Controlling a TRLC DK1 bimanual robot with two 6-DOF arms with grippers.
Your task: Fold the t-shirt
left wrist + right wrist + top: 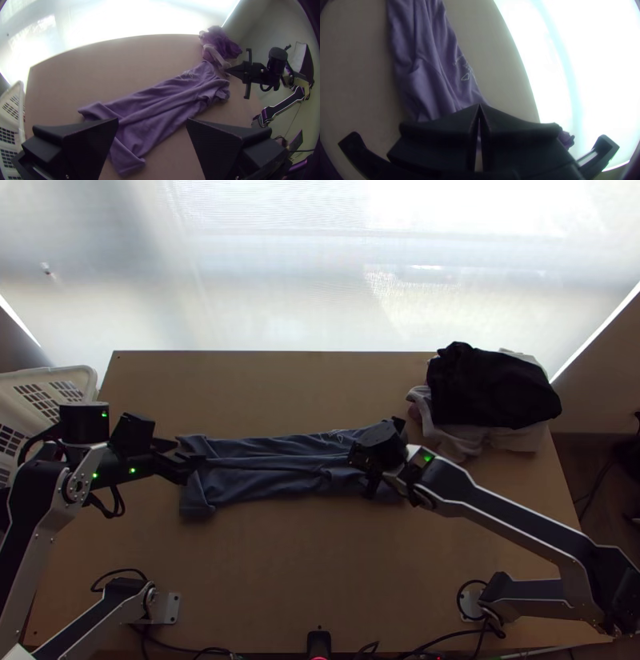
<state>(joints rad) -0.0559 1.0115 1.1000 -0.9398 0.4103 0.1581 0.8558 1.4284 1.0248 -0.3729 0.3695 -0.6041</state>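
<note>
1. Firstly, by clock directions from the table's centre in the top view, a black device (318, 644) sits at 6 o'clock on the table (320, 564), cut off by the bottom edge.
2. Around 9 to 10 o'clock, the left gripper (178, 458) is at the t-shirt's end, fingers spread wide; the left wrist view shows nothing clasped. Its arm is cut off at the top view's left edge.
3. Across the middle lies the t-shirt (280, 472), a long, narrow folded strip from 9 o'clock to between 2 and 3. How many layers it has, I cannot tell.
4. Over its right end is the right gripper (364, 458), closed to a point, tips meeting; I cannot tell whether any cloth is caught. It hides part of that end.
5. Near 10 o'clock stands a white basket (88, 376), cut off by the view's edge.
6. Toward 2 o'clock, black cloth (488, 388) covers much of some pale cloth (456, 440), concealing its shape.
</note>
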